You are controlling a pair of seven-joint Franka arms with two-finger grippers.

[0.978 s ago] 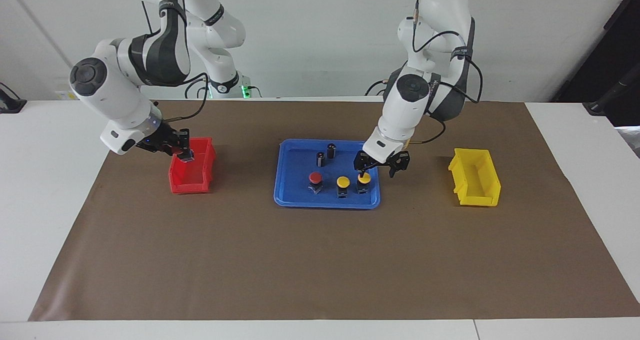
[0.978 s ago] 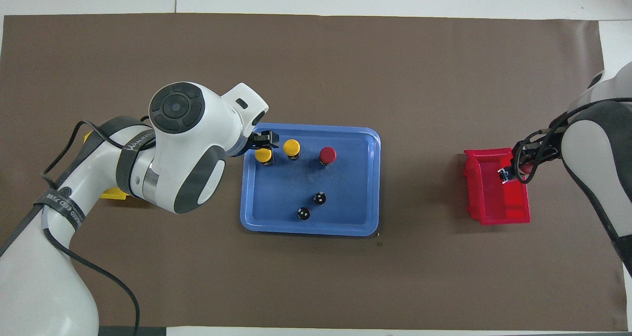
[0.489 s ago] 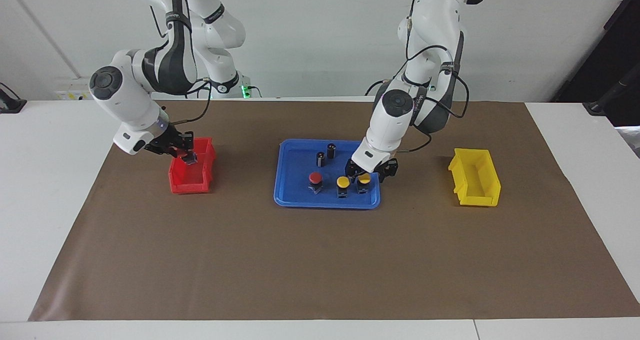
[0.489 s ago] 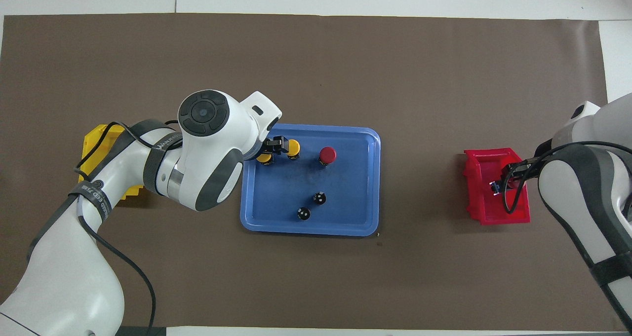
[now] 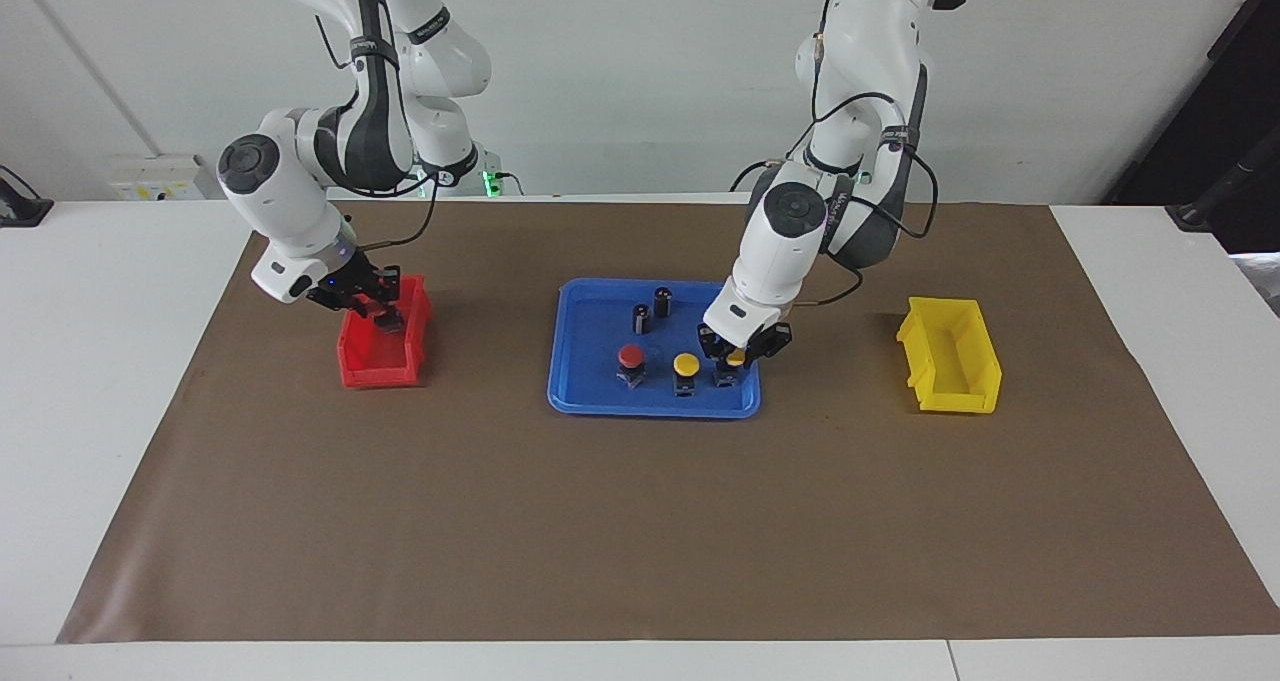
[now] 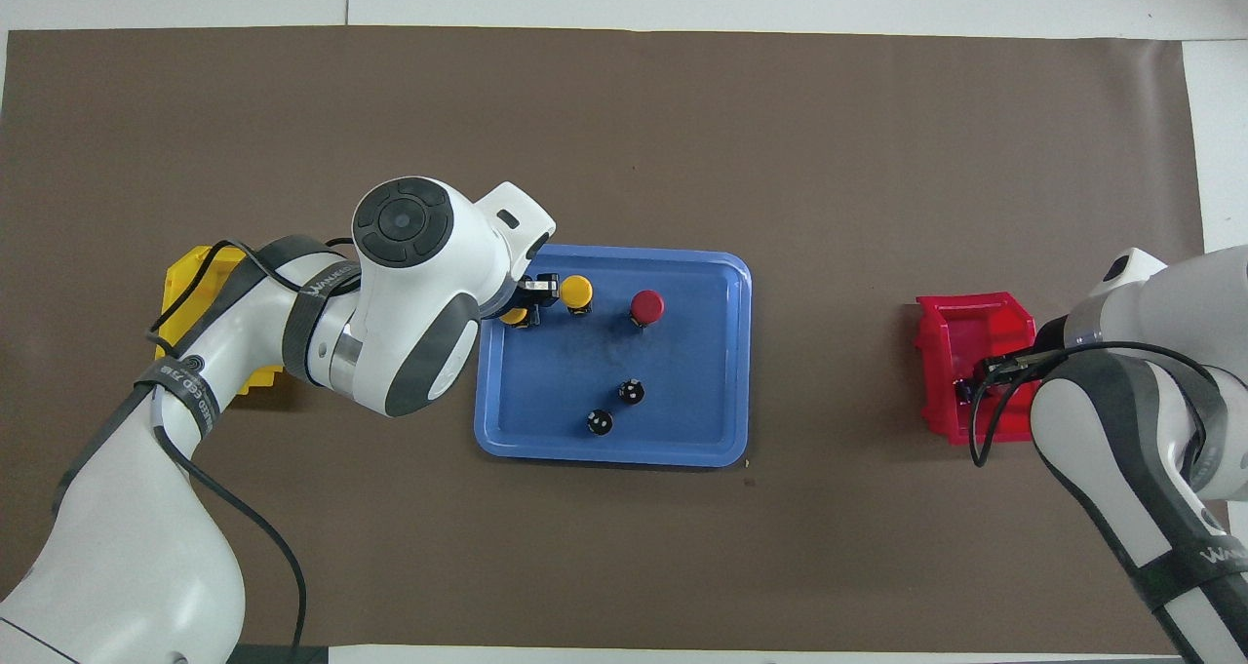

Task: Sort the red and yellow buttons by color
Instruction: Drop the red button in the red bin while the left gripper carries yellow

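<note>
The facing view shows the left pincer (image 5: 735, 354) down in the blue tray (image 5: 590, 396), at the corner toward the left arm's end of the worktop and farther from the robots. Its fingers are closed together on a yellow button (image 5: 734, 359); the yellow cap shows between the two black fingertips, and the black body of the button stands on the tray floor. Just beside it, toward the middle of the tray, stands the second yellow button (image 5: 686, 365), apart from the pincer. Next in the same row is a red button (image 5: 630, 357). Two dark cylinders (image 5: 651, 311) stand in the tray nearer to the robots.

The right pincer (image 5: 385, 317) is over the red bin (image 5: 375, 371), at the part of the bin nearer to the robots, and it reaches down to the rim. I cannot tell if something is held between its fingertips, because the red bin is right under them. In the overhead view the right arm covers a part of this bin (image 6: 960, 318).

The yellow bin (image 5: 950, 381) stands on the brown mat (image 5: 640, 521) toward the left arm's end of the worktop, well apart from the tray; I see nothing in it
</note>
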